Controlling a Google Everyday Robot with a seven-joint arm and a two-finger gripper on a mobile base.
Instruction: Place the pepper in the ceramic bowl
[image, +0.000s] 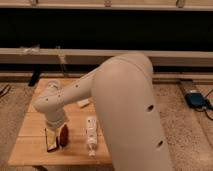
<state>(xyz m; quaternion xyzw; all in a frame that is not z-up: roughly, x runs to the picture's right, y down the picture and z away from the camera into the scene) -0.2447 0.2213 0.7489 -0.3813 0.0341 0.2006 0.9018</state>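
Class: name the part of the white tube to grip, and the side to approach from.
Probably its middle, from above, closing across the narrow width: the white tube lies flat on the table, long axis running towards the camera, both sides free. The claw hangs to its left in the picture, near the pepper.

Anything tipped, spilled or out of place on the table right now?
The white tube lies on its side near the table's front edge; no spill shows. The gripper hangs beside it, by the pepper. No ceramic bowl is in view.
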